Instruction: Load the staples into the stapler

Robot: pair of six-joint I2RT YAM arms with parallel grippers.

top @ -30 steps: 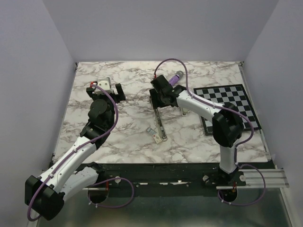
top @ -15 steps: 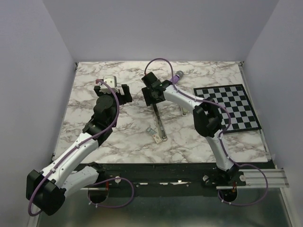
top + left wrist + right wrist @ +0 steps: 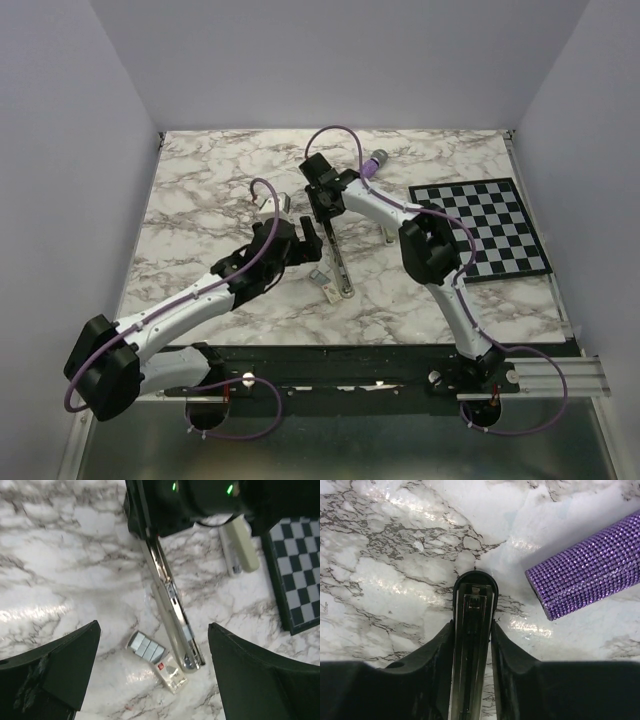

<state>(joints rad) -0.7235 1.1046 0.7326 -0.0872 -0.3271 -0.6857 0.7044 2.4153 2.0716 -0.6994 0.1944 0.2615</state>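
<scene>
The stapler (image 3: 338,258) lies open near the table's middle as a long dark metal rail; its shiny channel (image 3: 172,605) runs diagonally in the left wrist view. My right gripper (image 3: 324,203) is shut on the rail's far end (image 3: 474,597), one finger pressed against each side. The staples lie beside the near end: a grey metallic block (image 3: 146,647) and a cream-white box (image 3: 172,674), seen together from above (image 3: 324,280). My left gripper (image 3: 299,245) hovers wide open over them (image 3: 153,627), touching nothing.
A purple glittery cylinder (image 3: 590,582) lies just right of the rail's far end (image 3: 372,165). A beige oblong piece (image 3: 241,542) rests right of the rail. A black-and-white checkerboard (image 3: 480,225) covers the right side.
My left arm swung from the far left in to the centre and now hangs over the staples. My right gripper shifted a little left and closed onto the rail's far end.
</scene>
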